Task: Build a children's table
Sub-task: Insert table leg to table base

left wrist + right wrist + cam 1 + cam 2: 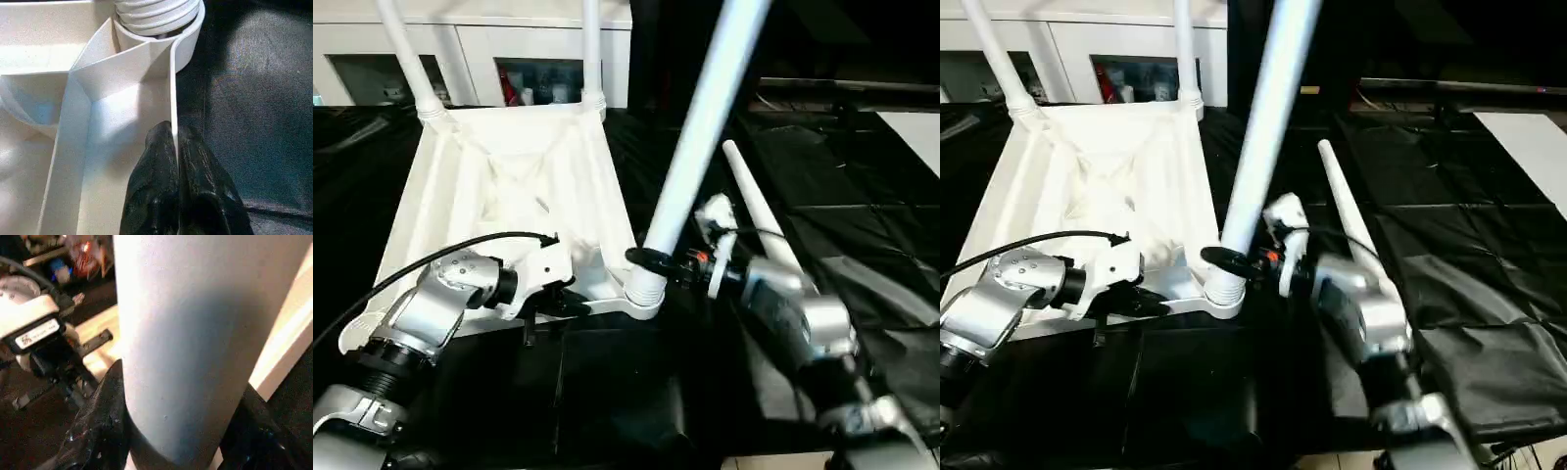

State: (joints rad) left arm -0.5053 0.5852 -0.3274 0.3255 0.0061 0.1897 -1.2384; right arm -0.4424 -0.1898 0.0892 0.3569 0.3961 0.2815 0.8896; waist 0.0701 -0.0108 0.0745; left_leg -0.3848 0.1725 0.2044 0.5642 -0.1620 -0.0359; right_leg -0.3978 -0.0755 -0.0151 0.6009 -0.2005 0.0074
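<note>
The white tabletop (509,196) lies upside down on black sheeting, ribbed side up. Two legs (406,54) (591,49) stand in its far corner sockets. A third leg (700,127) leans in the near right socket (188,34), its threaded end seated there. My right gripper (651,259) is shut on this leg just above the socket, a black finger (102,421) on each side of the tube (195,333). My left gripper (173,132) is shut on the tabletop's thin near rim (172,88), left of that socket. A fourth leg (759,211) lies loose on the sheeting behind my right wrist.
A white cabinet with glass doors (509,59) stands behind the tabletop. A flat white board (915,132) lies at the far right. Wrinkled black sheeting (842,235) covers the work surface around the table. A black cable (431,259) loops over my left forearm.
</note>
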